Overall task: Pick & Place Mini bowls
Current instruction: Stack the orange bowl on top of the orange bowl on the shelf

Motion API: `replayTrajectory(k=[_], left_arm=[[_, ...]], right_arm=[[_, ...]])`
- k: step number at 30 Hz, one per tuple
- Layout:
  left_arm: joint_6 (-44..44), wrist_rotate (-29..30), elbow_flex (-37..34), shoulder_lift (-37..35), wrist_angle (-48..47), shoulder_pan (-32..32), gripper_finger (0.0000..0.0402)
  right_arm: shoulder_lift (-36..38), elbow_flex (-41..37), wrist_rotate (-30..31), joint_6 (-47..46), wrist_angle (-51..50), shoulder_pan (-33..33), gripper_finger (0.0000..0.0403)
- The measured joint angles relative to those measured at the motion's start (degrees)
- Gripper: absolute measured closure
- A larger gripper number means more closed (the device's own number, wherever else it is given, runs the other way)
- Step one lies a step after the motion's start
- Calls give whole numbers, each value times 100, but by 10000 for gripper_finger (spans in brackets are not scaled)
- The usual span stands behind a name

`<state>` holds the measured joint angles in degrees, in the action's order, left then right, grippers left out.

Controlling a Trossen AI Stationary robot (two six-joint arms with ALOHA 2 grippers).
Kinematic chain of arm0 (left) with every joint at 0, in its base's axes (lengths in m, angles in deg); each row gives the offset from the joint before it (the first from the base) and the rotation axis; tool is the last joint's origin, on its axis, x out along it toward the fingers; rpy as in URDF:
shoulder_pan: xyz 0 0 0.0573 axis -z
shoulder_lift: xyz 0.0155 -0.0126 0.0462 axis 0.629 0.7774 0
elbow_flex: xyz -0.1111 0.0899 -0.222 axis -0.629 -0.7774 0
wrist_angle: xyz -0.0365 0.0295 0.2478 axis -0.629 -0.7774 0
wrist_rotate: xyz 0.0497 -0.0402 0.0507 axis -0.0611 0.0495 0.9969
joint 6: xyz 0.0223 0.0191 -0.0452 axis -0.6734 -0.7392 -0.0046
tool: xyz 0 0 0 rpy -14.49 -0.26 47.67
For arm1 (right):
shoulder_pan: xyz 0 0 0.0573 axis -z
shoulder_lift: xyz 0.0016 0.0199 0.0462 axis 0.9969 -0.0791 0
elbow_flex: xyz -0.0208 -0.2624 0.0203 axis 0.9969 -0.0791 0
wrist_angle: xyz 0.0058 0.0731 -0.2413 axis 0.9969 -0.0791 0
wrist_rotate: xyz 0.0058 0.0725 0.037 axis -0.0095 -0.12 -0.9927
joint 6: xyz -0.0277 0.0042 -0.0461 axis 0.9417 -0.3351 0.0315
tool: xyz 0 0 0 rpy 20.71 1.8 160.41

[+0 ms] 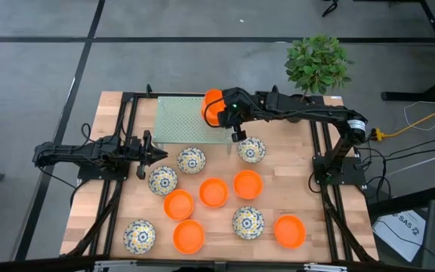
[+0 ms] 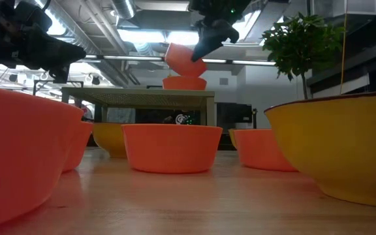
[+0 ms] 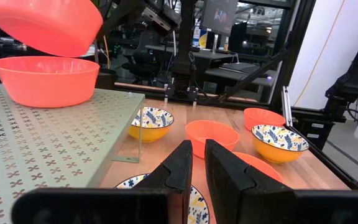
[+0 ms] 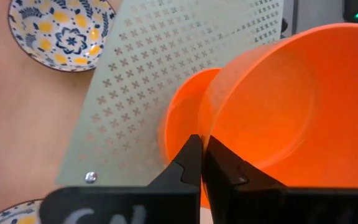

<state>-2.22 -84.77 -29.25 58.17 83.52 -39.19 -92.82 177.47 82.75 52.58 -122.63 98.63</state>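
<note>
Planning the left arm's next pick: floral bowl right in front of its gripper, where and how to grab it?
Pinch the rim. The floral bowl sits upright and open-side up, so one finger can go inside the wall and one outside, coming straight down from above. The edge facing the left gripper looks best: the far side is crowded by an orange bowl. The fingers look nearly closed and would need opening first.

Overhead, table-level, two wrist cams; shelf [image 1: 181, 119] shared.
</note>
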Motion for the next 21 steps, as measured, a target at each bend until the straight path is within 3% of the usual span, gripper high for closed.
replayTrajectory(k=[13, 21], left_arm=[[0, 2, 0, 1, 0, 1, 363], [0, 0, 1, 1, 0, 1, 363]], right_arm=[[-110, -7, -13, -58, -224, 50, 394], [-190, -4, 2, -62, -215, 57, 372]])
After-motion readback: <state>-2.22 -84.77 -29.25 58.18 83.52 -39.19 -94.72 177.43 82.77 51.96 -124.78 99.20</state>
